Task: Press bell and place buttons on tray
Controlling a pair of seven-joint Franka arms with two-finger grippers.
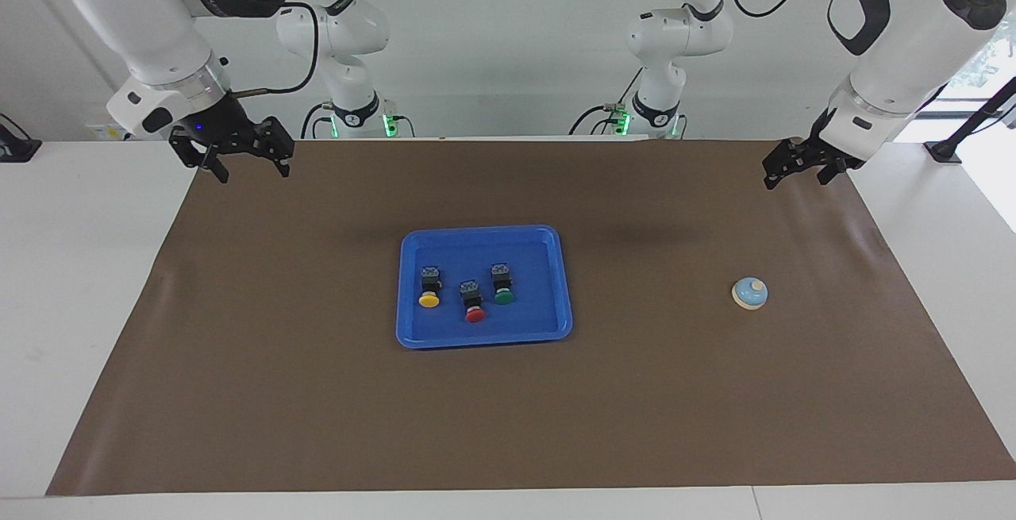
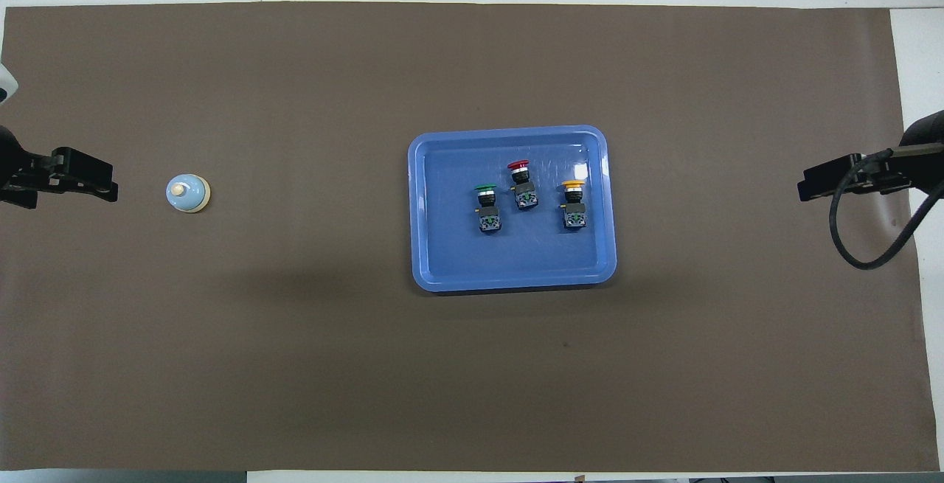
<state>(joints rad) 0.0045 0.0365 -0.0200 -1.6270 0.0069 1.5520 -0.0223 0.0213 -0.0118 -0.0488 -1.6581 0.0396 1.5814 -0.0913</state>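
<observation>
— Tray (image 1: 484,333) first: where do we see it?

— We see it near the middle of the brown mat (image 1: 317,425) that covers the desk (image 1: 79,306), flat, blue, with a raised rim.

— And the buttons?

— All three lie inside it, on their sides, each apart from the others. We count the yellow button (image 1: 429,286) toward the right arm's end, the red button (image 1: 473,301) in the middle, and the green button (image 1: 502,283) toward the left arm's end. Their caps point away from the robots, and the red cap reaches a little farther from the robots than the other two.

— Where do we put the bell (image 1: 749,293)?

— On the mat, well apart from the tray, toward the left arm's end. We see it upright, pale blue on a cream base, with nothing touching it.

— What about the left hand (image 1: 798,169)?

— It hangs in the air over the mat's edge at its own end, fingers apart, holding nothing.

— And the right hand (image 1: 234,161)?

— We see it raised over the mat's edge at the right arm's end, well apart from the tray, fingers spread and empty too.
</observation>
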